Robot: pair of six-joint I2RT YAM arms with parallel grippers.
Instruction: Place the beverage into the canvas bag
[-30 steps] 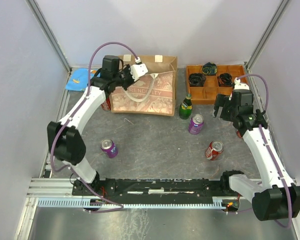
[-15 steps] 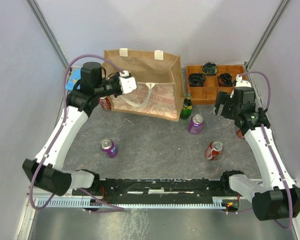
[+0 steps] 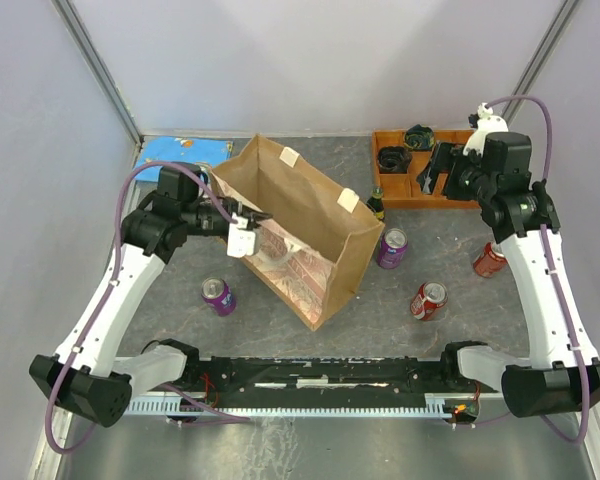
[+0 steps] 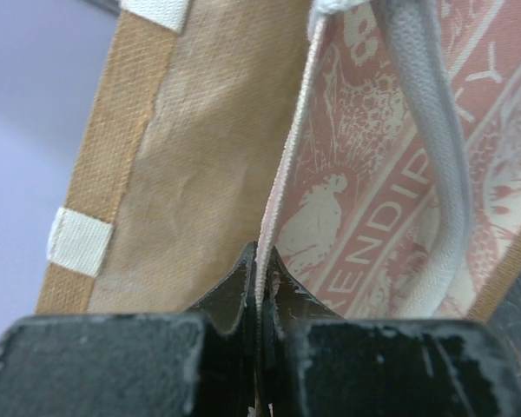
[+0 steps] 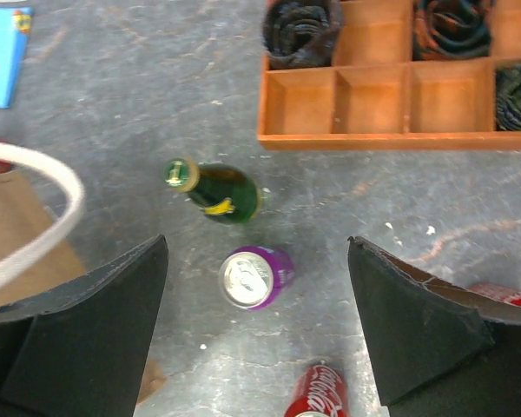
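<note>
Hidden bits first: the canvas bag (image 3: pixel 325 235) blocks the lower part of the green bottle (image 3: pixel 376 203) in the top view, and I can't tell whether the bag's base sits flat on the table (image 3: pixel 380 330). The left wrist view is nearly all fabric: tan inner wall, patterned panel with cropped lettering, and 1 cream rope handle (image 4: pixel 447 165) running out of frame. The right wrist view crops a red can (image 5: pixel 319 393) at the bottom edge, and a 2nd red can (image 5: pixel 502 295) is mostly behind the right finger. The bag is left of centre, mouth up and open, long axis diagonal from far left to near right, patterned panel facing near-left. The left gripper (image 3: pixel 250 225) is pinched tight on that panel's top rim, with fabric sandwiched between the fingers (image 4: pixel 226 291). The right gripper (image 3: pixel 432 172) hangs over the wooden tray (image 3: pixel 405 188) at far right, jaws spread wide, nothing between them. Its camera looks down on the bottle and a purple can (image 5: pixel 253 278), both upright near the bag's right end. Another purple can (image 3: pixel 218 296) stands near-left, apart from the bag. Can't tell which drink is meant.
</note>
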